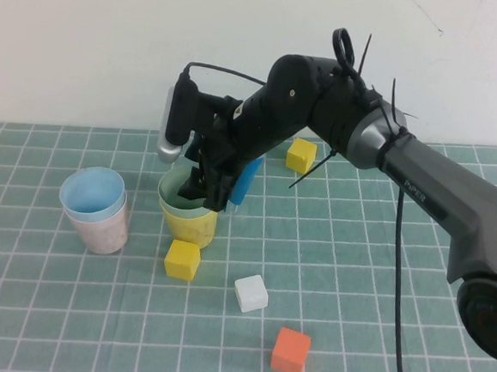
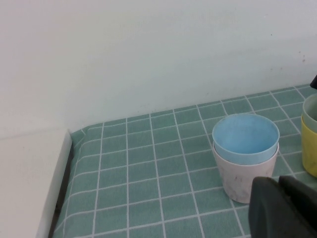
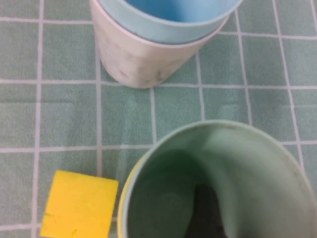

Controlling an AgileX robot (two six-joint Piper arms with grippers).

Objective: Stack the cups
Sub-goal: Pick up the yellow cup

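The sage green cup (image 1: pixel 176 189) sits nested in the yellow cup (image 1: pixel 190 227) at the table's middle. My right gripper (image 1: pixel 205 185) reaches over it from the right and is wide open. One dark finger (image 3: pixel 205 213) is inside the green cup (image 3: pixel 257 168). To the left, the light blue cup (image 1: pixel 93 193) is nested in the pale pink cup (image 1: pixel 104 232). My left gripper (image 2: pixel 280 208) is shut and empty, high above the table, and is out of the high view.
A yellow cube (image 1: pixel 182 259) lies right in front of the yellow cup. A white cube (image 1: pixel 251 293) and an orange cube (image 1: pixel 290 351) lie nearer the front. Another yellow cube (image 1: pixel 301 155) and a blue block (image 1: pixel 245 181) lie behind the arm. The table's left edge (image 2: pixel 62 183) is close.
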